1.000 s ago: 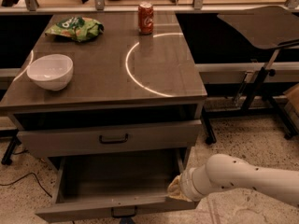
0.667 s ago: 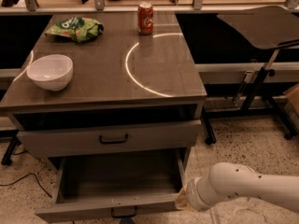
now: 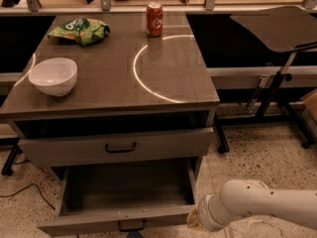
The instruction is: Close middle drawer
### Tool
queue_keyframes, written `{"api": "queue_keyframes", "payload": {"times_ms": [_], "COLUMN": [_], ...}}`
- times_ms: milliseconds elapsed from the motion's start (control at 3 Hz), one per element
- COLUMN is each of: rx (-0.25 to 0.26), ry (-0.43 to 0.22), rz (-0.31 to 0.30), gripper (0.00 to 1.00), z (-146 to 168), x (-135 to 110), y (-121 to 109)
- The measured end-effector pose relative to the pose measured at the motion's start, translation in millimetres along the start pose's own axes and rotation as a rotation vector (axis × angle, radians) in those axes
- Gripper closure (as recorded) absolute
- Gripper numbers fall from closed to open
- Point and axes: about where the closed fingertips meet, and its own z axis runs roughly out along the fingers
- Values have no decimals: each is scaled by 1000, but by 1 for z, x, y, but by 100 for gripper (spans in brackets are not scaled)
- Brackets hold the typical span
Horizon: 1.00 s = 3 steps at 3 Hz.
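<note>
The middle drawer [image 3: 124,190] is a grey-brown wood-grain box, pulled far out of the cabinet and empty inside. Its low front [image 3: 89,226] runs along the bottom edge of the view, with a small black bar handle [image 3: 131,225]. My gripper [image 3: 194,218] is on the end of the white arm [image 3: 262,207] that comes in from the lower right. It is at the right front corner of the drawer, close to or touching the end of the front. Its tip is tan and mostly hidden behind the wrist.
Above the open drawer is a pushed-in drawer with a black handle [image 3: 120,147]. On the cabinet top [image 3: 163,73] stand a white bowl [image 3: 53,76], a green chip bag [image 3: 79,30] and a red soda can [image 3: 154,19]. A chair with black legs [image 3: 277,83] stands at the right.
My arm has dropped lower and the gripper has moved down along the drawer's right side to its front corner. The drawer stays equally far out.
</note>
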Motion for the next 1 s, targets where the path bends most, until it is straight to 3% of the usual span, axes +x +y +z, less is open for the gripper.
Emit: {"api": "queue_keyframes", "payload": {"times_ms": [1000], "rx": [134], "ry": [-12], "rz": [-59], "gripper": [100], "z": [33], "x": [0], "y": [-48]}}
